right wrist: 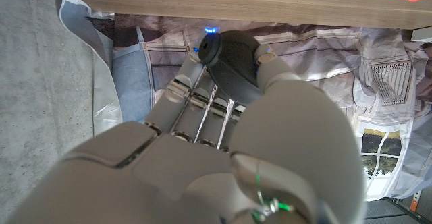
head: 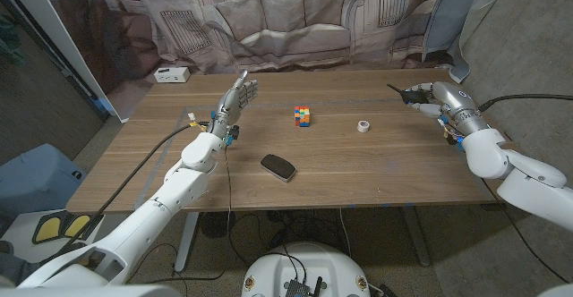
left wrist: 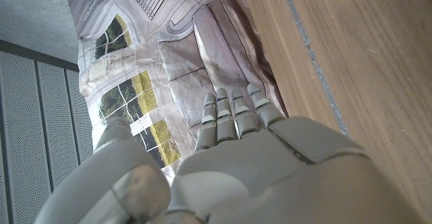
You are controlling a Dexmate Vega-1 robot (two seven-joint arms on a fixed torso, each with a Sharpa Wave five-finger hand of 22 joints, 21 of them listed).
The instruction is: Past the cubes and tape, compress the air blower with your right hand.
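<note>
Blower [right wrist: 233, 65] sits inside the right hand [head: 436, 97] at the head view's upper right, its dark bulb pinched between thumb and fingers [right wrist: 185, 89], nozzle pointing toward picture left. Squeezing needs only the fingers closing inward. Left hand [head: 235, 100] stands open, fingers apart, well apart from it, beyond cube [head: 303, 115] and tape [head: 364, 125].

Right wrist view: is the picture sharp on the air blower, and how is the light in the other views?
Right wrist view: the air blower held by the right hand is fairly sharp; the nearest part of the hand is soft. Head view: even, soft light, faint shadows under the cube and tape. Left wrist view: the left hand is blurred up close, the table clearer.
</note>
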